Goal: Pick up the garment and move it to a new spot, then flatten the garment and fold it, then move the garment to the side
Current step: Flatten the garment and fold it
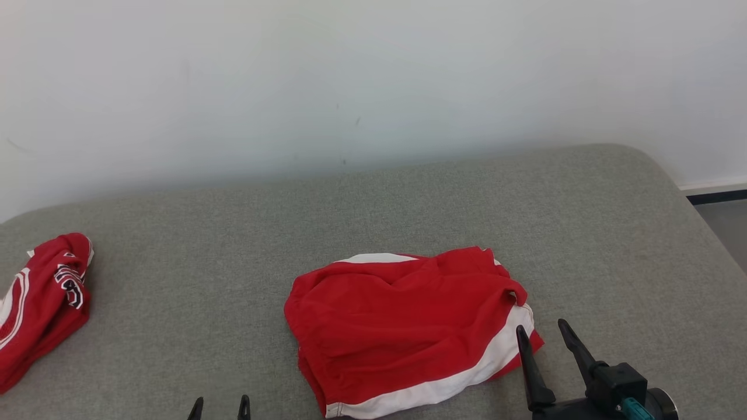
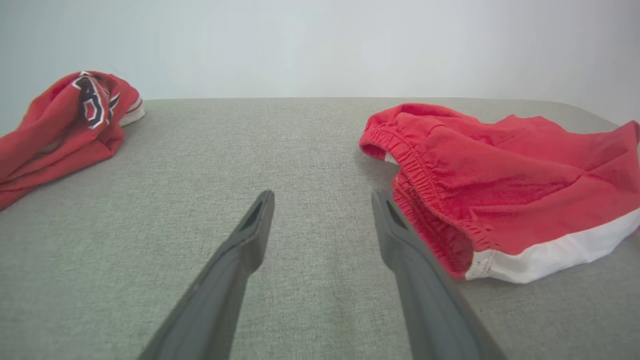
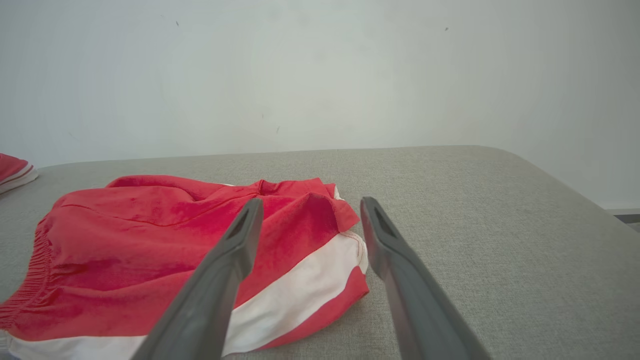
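- In the head view, nearest to me was the right gripper (image 1: pixel 541 326) at the lower right. Its two dark fingers stood well apart and held nothing, and the inner one overlapped the white-striped corner of the red shorts (image 1: pixel 402 315); I could not tell whether it touched the cloth
- The tips of the left gripper (image 1: pixel 222 402) poked up from the bottom edge, parted and empty, a little to the left of the shorts
- The shorts lay rumpled near the front middle of the grey padded surface (image 1: pixel 408 198), and a second red garment (image 1: pixel 41 303) sat bunched at the far left, well apart from them, with a white wall (image 1: pixel 373 76) behind
- In the left wrist view, the left gripper (image 2: pixel 322 200) was spread wide over bare grey fabric. The elastic waistband of the shorts (image 2: pixel 515 175) lay just beside its right-hand finger, and the second garment (image 2: pixel 65 125) was off to the upper left
- In the right wrist view, the right gripper (image 3: pixel 311 205) gaped open with nothing between its fingers. The shorts (image 3: pixel 140 235) lay to the left, under and beyond the left-hand finger, with the striped hem corner between the two fingers and an edge of the second garment (image 3: pixel 12 170) at the far left
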Controlling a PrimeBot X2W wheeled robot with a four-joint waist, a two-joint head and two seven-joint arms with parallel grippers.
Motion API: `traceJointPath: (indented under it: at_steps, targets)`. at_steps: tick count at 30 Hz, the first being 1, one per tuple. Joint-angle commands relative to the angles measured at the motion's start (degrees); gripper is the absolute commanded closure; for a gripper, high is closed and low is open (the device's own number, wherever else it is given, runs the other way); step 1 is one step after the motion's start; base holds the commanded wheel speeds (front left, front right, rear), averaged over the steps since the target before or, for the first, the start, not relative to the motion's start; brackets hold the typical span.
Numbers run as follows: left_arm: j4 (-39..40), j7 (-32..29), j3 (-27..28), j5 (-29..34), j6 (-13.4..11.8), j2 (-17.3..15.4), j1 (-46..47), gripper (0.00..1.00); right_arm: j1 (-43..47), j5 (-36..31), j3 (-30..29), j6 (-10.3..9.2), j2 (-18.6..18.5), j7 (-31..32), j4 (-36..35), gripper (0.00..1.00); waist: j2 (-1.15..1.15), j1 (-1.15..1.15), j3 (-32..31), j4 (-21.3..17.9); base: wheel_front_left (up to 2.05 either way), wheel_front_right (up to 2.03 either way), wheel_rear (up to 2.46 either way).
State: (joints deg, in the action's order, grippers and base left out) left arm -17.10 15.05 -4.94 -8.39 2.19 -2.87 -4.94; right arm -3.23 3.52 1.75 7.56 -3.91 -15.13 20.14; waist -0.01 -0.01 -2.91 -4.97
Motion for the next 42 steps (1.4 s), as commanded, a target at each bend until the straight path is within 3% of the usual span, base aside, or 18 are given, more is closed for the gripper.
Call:
traceJointPath:
  at_steps: [1,9,30,35,42]
  targets:
    - [0.26,0.19,0.48,1.03,-0.25,-0.02,-0.76,0.0,0.52,0.28,0.25,-0.15,0.01,-0.01,-0.06,0.0,0.01,0.01,-0.68,0.32,0.0,0.0,0.0]
    - [1.1,0.19,4.95,2.19,0.13,-0.02,-2.18,0.0,1.8,0.82,0.19,-0.15,0.61,-0.01,0.23,0.0,0.01,0.01,-2.25,1.05,0.0,0.0,0.0]
    - [1.77,0.19,5.78,2.09,1.5,-0.01,-0.57,0.0,0.79,1.24,0.14,-0.15,0.94,-0.01,0.89,0.0,0.01,0.01,0.07,2.61,0.0,0.0,0.0]
    - [1.03,0.19,2.53,-1.74,3.18,0.03,0.28,0.0,0.68,1.52,0.09,-0.15,0.96,-0.01,1.46,0.0,0.01,0.01,1.46,2.52,0.0,0.0,0.0]
    - [-3.52,0.2,-12.29,-11.1,5.37,-0.07,1.28,0.0,0.07,1.37,0.12,-0.15,-0.09,-0.01,1.93,0.0,0.01,0.01,4.52,1.8,0.0,0.0,0.0]
